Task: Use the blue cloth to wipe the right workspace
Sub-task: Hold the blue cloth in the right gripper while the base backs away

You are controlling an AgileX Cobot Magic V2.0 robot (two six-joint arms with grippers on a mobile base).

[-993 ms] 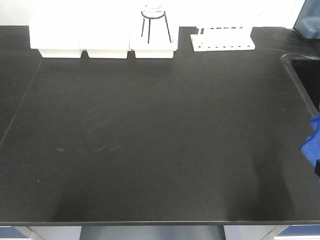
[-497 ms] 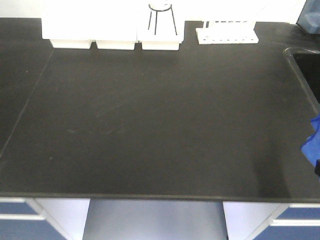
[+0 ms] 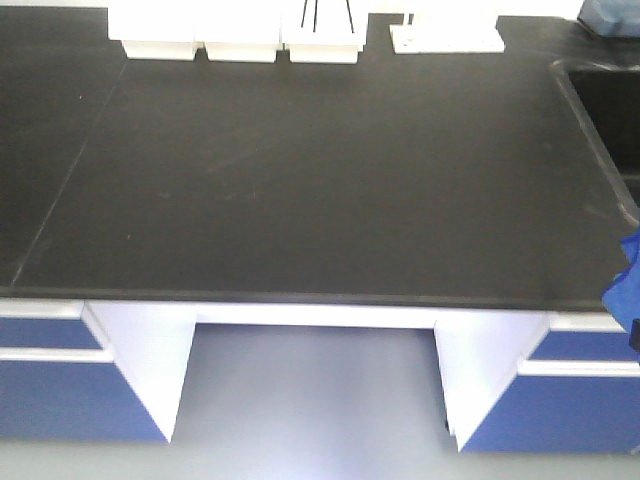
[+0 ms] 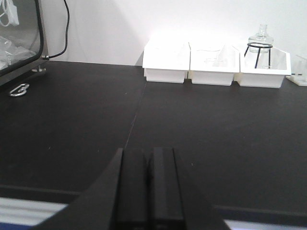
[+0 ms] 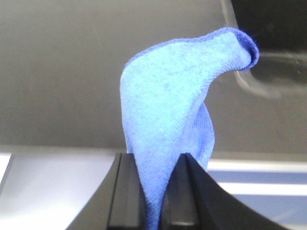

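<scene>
The blue cloth [image 5: 168, 110] stands up from between the fingers of my right gripper [image 5: 153, 155], which is shut on it. In the front view the cloth [image 3: 625, 275] shows only as a blue patch at the right edge, level with the bench's front edge. My left gripper [image 4: 148, 151] is shut with nothing in it and hovers in front of a black benchtop [image 4: 201, 129]. This benchtop [image 3: 330, 170] carries white trays, a tube rack and a sink. The right workspace is out of view.
White trays [image 3: 240, 45] and a tube rack [image 3: 447, 38] line the back of the bench, one tray holding a glass flask [image 4: 260, 40]. A sink [image 3: 605, 110] lies at the right. Blue drawers [image 3: 60, 400] flank a knee gap [image 3: 315, 390] under the bench.
The front view has drawn back from the bench. More of the drawers and the floor has come into sight. The cloth stays at the right edge.
</scene>
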